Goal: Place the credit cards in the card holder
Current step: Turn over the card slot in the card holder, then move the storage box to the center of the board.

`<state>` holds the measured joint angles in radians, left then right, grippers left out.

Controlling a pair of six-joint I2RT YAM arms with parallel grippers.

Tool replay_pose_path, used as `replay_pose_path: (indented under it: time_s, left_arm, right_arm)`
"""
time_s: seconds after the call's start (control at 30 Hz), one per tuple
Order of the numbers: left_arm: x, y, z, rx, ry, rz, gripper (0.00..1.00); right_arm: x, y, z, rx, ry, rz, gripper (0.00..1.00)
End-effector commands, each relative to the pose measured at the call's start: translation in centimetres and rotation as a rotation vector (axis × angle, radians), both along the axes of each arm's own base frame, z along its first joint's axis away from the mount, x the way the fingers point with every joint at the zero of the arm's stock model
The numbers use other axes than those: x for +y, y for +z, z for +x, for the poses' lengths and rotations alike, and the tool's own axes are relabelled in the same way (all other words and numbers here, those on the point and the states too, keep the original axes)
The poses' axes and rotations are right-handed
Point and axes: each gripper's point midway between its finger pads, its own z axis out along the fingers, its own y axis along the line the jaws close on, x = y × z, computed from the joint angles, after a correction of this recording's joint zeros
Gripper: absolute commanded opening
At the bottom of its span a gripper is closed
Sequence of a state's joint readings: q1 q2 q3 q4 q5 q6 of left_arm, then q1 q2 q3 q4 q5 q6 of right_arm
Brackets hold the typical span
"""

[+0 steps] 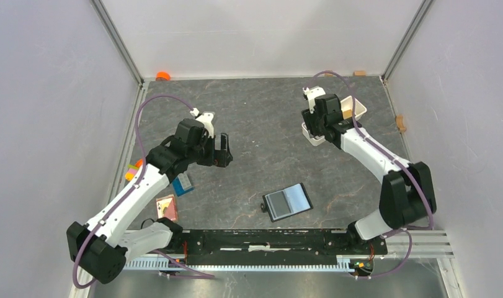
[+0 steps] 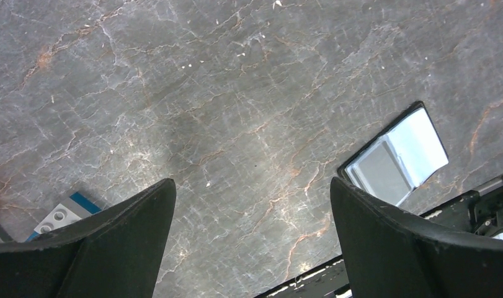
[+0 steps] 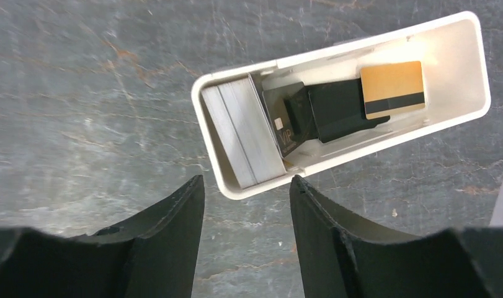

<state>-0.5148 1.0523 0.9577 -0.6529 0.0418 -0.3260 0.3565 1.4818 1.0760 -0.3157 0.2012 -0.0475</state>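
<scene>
The card holder (image 1: 287, 202) lies open and flat on the table near the front middle, showing a grey and a light blue panel inside; the left wrist view has the card holder (image 2: 397, 155) at its right. My left gripper (image 1: 224, 152) (image 2: 252, 192) hangs open and empty above bare table, left of and beyond the holder. The credit cards lie in a white tray (image 3: 466, 74): a tan-orange card (image 3: 391, 89), a black card (image 3: 338, 108), another black one marked VIP (image 3: 286, 121) and a grey stack (image 3: 242, 130). My right gripper (image 1: 315, 127) (image 3: 245, 183) is open and empty at the tray's near corner.
The white tray (image 1: 359, 110) sits at the back right, mostly under my right wrist. A small blue ridged block (image 1: 182, 184) (image 2: 62, 214) and a pink rectangle (image 1: 165, 206) lie by my left arm. An orange object (image 1: 163, 76) rests at the back wall.
</scene>
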Motion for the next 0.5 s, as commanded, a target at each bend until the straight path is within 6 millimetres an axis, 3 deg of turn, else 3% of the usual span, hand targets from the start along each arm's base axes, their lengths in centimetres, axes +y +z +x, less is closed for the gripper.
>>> replay_pose_path:
  time_s: [0.0,0.1,0.47]
  left_arm:
    - [0.4,-0.4,0.5,-0.023,-0.037,0.04,1.0]
    - [0.4,-0.7,0.5,-0.013,-0.042,0.036,1.0]
    - [0.2,-1.2,0.5,0.014,-0.051,0.03,1.0]
  right_arm:
    - [-1.1,0.3,2.2,-0.021,0.014,-0.107,0.58]
    - [-1.2,-0.5,3.2,-0.003,0.023,-0.115,0.58]
    - [-1.2,-2.3,5.5,0.028,0.04,-0.124,0.39]
